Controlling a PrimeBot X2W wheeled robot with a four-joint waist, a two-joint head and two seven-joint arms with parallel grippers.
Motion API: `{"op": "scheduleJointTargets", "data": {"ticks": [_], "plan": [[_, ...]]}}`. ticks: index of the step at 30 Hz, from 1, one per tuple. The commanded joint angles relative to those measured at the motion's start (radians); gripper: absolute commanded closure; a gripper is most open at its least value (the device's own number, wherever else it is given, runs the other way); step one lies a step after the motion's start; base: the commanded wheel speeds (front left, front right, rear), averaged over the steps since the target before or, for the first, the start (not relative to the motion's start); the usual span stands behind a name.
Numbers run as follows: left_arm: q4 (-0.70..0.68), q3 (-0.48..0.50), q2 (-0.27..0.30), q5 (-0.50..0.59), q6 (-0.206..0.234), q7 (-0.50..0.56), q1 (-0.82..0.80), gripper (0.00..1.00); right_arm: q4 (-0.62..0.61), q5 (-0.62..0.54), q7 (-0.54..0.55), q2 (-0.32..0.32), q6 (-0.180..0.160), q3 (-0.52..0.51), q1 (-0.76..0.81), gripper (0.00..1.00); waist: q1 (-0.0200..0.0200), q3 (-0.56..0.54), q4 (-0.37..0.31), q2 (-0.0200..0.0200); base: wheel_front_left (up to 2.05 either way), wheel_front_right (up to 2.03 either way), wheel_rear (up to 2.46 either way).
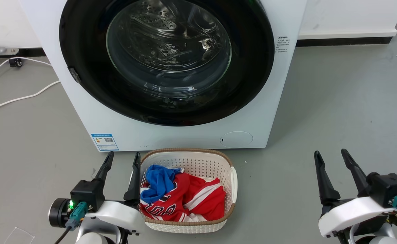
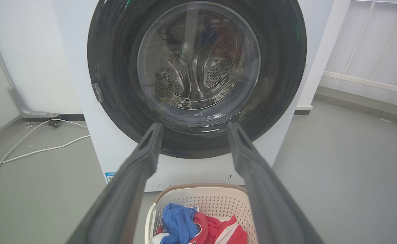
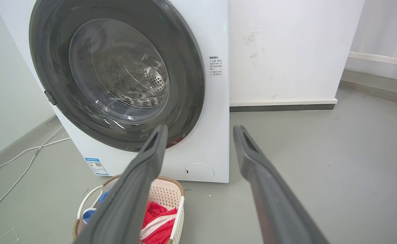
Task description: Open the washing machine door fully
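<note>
The left fingers (image 1: 133, 179) rise from the bottom edge, spread apart and holding nothing, with the right one of the pair just beside the left wall of a laundry basket (image 1: 234, 183). The basket sits on the grey floor (image 1: 337, 108) right against the foot of the washing machine (image 1: 185, 137), with a blue garment (image 1: 159, 181) lying on a red jersey (image 1: 191, 200) inside. Well off to the right, the right fingers (image 1: 323, 179) are likewise spread and empty, over bare floor past the machine's right corner.

The washing machine door (image 1: 168, 57) is shut, its black rim flat against the white front and its glass bowl showing the steel drum behind. It lies ahead of and above both pairs of fingers, well apart from them. On the rim's left edge sits a small grey tab (image 1: 74, 75), which looks like the catch or pull. If so, the hinge is on the right and the door would swing out from its left side.

The left arm is the nearer one to that tab, with the fingers below it and a little to its right. The left wrist view looks almost square onto the door, so the reach is forward, up and slightly left. The basket in front may crowd the door's swing low down, though the rim seems to sit above it.
</note>
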Motion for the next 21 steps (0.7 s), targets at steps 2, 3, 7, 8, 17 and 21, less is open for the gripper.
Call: {"op": "scheduleJointTargets", "data": {"ticks": [2, 3, 7, 8, 17, 21], "plan": [[-0.005, 0.003, 0.0, 0.022, 0.005, -0.011, 0.006, 0.0, -0.011, -0.02, -0.002, 0.002, 0.002, -0.002, 0.003, 0.0, -0.0001, 0.0, 0.0, 0.0, 0.0, 0.0, 0.0], [-0.002, 0.003, -0.001, 0.028, 0.005, -0.012, 0.007, 0.0, -0.012, -0.022, -0.003, 0.002, 0.002, -0.004, 0.004, 0.0, -0.0001, 0.0, 0.0, 0.0, 0.0, 0.0, 0.0], [0.004, 0.01, -0.01, 0.045, 0.003, -0.02, 0.008, 0.0, -0.015, -0.034, -0.008, 0.002, 0.002, -0.013, 0.008, 0.0, -0.0001, 0.0, -0.001, 0.0, 0.0, 0.0, 0.0], [0.008, 0.012, -0.013, 0.046, 0.002, -0.022, 0.01, 0.0, -0.015, -0.039, -0.009, 0.002, 0.002, -0.014, 0.009, 0.0, -0.0001, -0.001, -0.001, 0.0, 0.0, 0.0, 0.0], [0.051, 0.022, -0.024, 0.078, -0.007, -0.038, 0.012, 0.0, -0.009, -0.07, -0.019, 0.002, 0.001, -0.017, 0.021, 0.0, -0.0001, -0.009, -0.003, 0.0, 0.0, 0.0, 0.0], [0.068, 0.027, -0.032, 0.089, -0.012, -0.046, 0.008, 0.0, -0.008, -0.082, -0.023, 0.003, 0.001, -0.016, 0.022, 0.0, -0.0001, -0.009, -0.003, 0.0, 0.0, 0.0, 0.0]]}}
